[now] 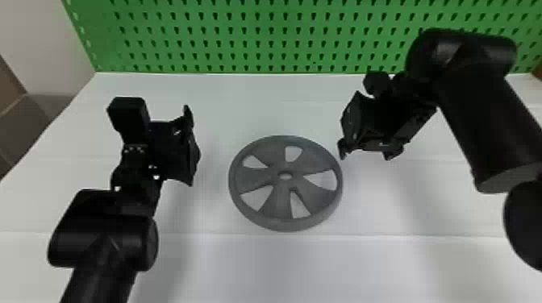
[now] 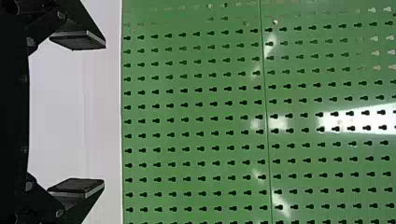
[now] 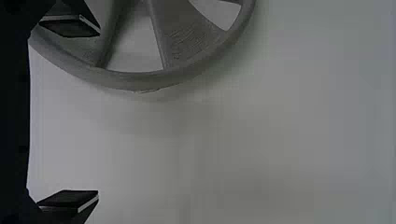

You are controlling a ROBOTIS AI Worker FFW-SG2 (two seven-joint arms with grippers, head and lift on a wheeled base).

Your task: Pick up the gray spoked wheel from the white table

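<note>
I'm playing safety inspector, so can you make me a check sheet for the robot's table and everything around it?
Surface: white table, with thin lines running across it.
Job's things: gray wheel lying flat on the table, held by neither gripper.
Clutter: nothing seen.
Grippers: left gripper open, left of the wheel; right gripper open, by the wheel's right side.
Cables: nothing seen.
Surroundings: green board full of small holes, standing along the table's far edge.

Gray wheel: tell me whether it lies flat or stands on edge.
Flat: the wheel lies on the table, hub and spokes facing the head view.
</note>
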